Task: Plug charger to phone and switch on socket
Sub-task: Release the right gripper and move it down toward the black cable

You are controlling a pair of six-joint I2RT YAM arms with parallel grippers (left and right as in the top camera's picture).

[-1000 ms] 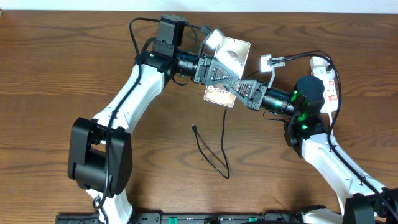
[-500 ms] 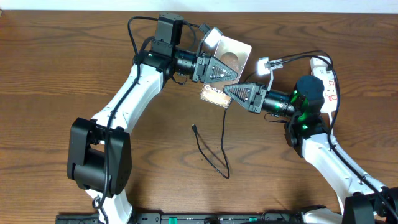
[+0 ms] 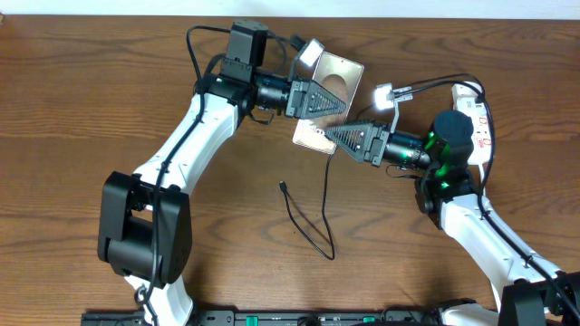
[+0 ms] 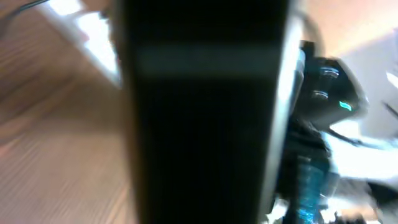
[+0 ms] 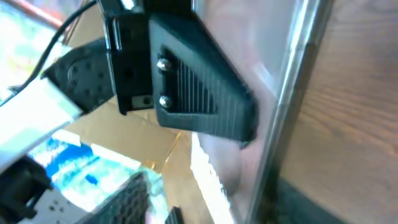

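The phone (image 3: 343, 74), a grey-brown slab, is lifted off the table and tilted, with my left gripper (image 3: 343, 101) shut across its middle. In the left wrist view the phone (image 4: 205, 124) fills the middle of the frame as a dark blur. My right gripper (image 3: 330, 133) sits at the phone's lower end with its jaws apart around the edge. The right wrist view shows the phone (image 5: 267, 130) edge-on and one of the left fingers (image 5: 199, 93) pressed on it. The charger (image 3: 308, 225) lies loose on the table, its connector (image 3: 283, 186) pointing up-left. The socket (image 3: 480, 122) lies at the right, partly behind the right arm.
The wooden table (image 3: 91, 109) runs to a pale wall at the back. A black rail (image 3: 272, 317) lines the front edge. Both arm bases stand near the front, left (image 3: 145, 226) and right (image 3: 535, 303).
The right gripper has gone from shut to jaws apart at the phone's lower end. The left gripper has closed on the phone, which has tilted so its white text no longer shows.
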